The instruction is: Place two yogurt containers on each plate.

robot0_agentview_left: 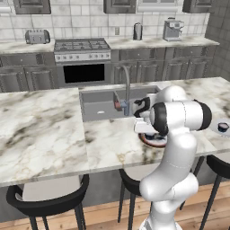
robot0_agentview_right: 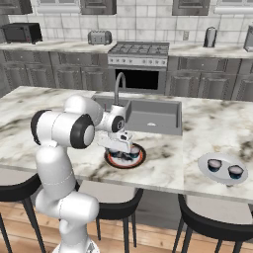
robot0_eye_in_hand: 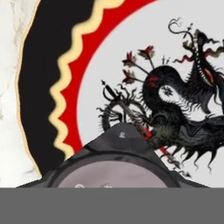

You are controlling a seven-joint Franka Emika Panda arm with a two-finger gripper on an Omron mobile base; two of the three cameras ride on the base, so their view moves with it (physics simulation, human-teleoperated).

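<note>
Right base view gives me the clearest read: my hand (robot0_agentview_right: 122, 147) is down low over the red-rimmed plate (robot0_agentview_right: 139, 159), which sits on the marble desk (robot0_agentview_right: 207, 123) just in front of the sink (robot0_agentview_right: 153, 114). Two yogurt containers (robot0_agentview_right: 134, 153) sit on that plate under the hand, partly hidden by it. I can make out one dark cup between the fingers, and the jaws look drawn in on it, so I read the hand as gripping a yogurt container right over the plate. Whether the cup already rests on the plate surface I cannot tell.

Well off to the right on the same desk lies the white plate (robot0_agentview_right: 222, 176), carrying two more cups, the left cup (robot0_agentview_right: 214, 164) and the right cup (robot0_agentview_right: 235, 171), set side by side and apart from each other.

From the left base view the arm covers most of the red-rimmed plate (robot0_agentview_left: 148, 143); only its near edge peeks out below the wrist. The white plate (robot0_agentview_left: 214, 130) shows at the right edge with one cup (robot0_agentview_left: 223, 127) on it.

Looking along the hand view, the held container's pale top (robot0_eye_in_hand: 114, 168) fills the bottom centre, and behind it spreads the plate's black band, wavy cream line, red ring and dark dragon-like pattern (robot0_eye_in_hand: 183, 113) on white.
</note>
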